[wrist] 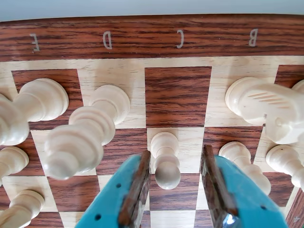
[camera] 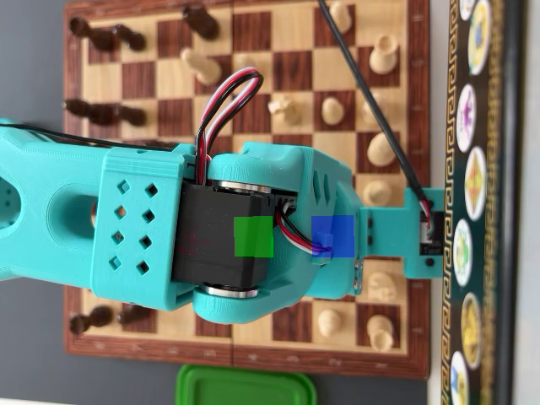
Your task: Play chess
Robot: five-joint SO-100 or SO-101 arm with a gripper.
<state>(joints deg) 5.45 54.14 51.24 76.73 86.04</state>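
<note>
We judge the move barely begun: our hand [wrist: 175, 190], jaws spread and grasping nothing, straddles the white pawn [wrist: 165, 156] on the chessboard [wrist: 175, 38], lettered edge at twelve o'clock, so gripping and lifting remain.

Square C1 [wrist: 177, 96] lies open — white pieces crowd both sides.

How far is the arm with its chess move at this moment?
Done: the open gripper stands around a white pawn in the C file, one finger on each side. In hand: nothing yet; the pawn stands on the board. Left: closing, lifting and placing it.
</note>
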